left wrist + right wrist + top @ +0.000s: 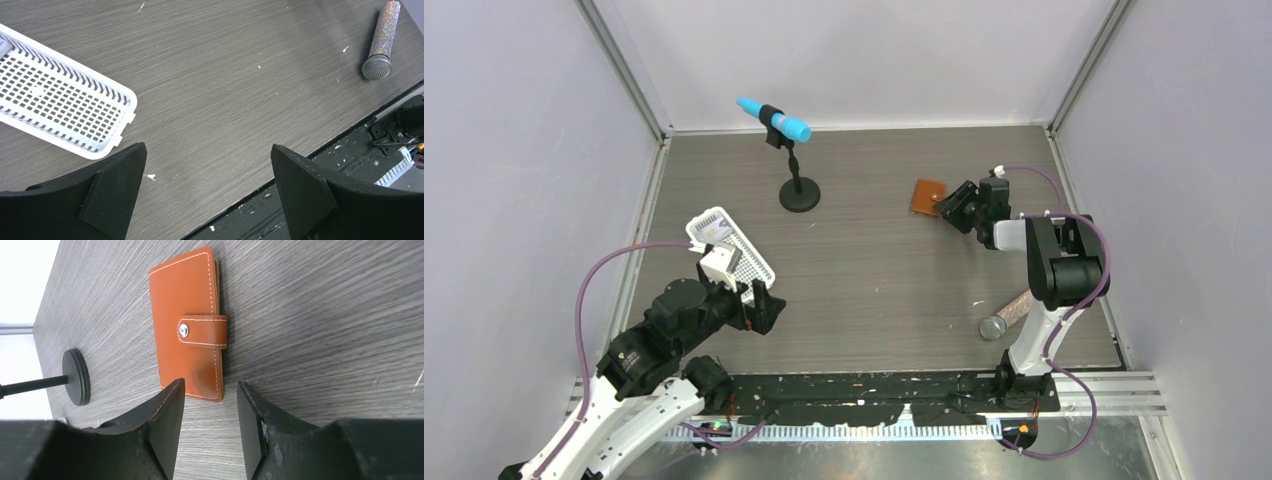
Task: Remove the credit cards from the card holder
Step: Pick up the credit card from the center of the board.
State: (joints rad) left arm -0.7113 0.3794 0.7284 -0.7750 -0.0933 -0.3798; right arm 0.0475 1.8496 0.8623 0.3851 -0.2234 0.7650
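Nearby, card holder (187,325), mic stand (800,197), tray (65,95), microphone (381,42)

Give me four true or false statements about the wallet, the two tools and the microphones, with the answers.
1. The card holder is snapped shut. True.
2. The right tool is clamped on the card holder. False: its jaws stand apart at the holder's near edge and grip nothing.
3. The left tool is wide open and holds nothing. True.
4. The silver microphone sits in the stand. False: it lies flat on the table; the blue microphone is the one in the stand.
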